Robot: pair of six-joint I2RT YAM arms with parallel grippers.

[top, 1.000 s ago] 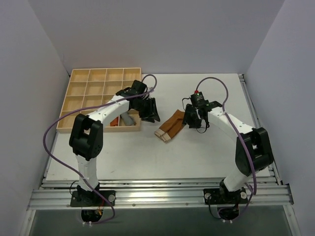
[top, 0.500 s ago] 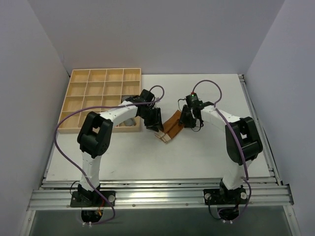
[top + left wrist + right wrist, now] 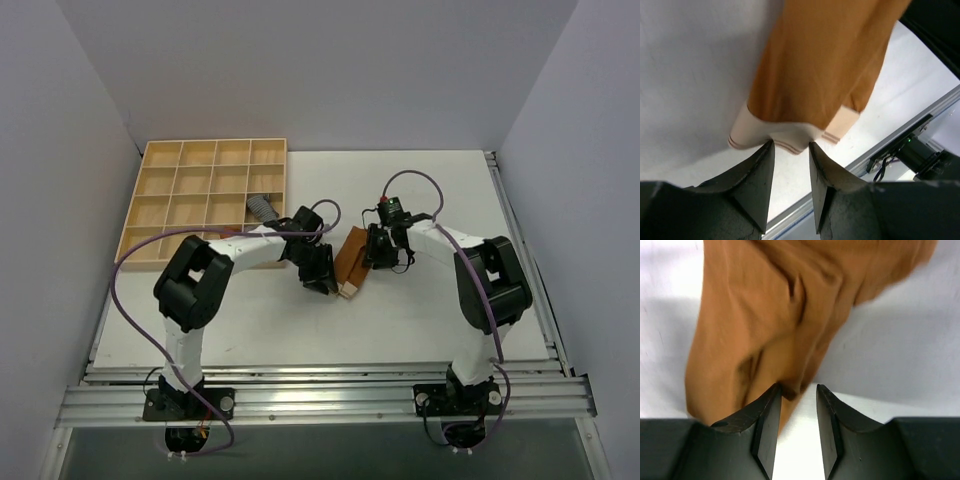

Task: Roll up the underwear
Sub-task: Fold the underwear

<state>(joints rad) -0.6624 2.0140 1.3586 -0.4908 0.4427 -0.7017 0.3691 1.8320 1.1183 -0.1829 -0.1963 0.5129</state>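
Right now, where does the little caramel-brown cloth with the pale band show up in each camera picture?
Top external: caramel-brown cloth mid-table, between both grippers.
Left wrist: upper centre, band lowest.
Right wrist: upper left.
Shared landmark: pale beige band, hidden in the right wrist view.

The light is bright and even. The underwear [image 3: 775, 315] looks blurry up close, with a soft shadow beside it.
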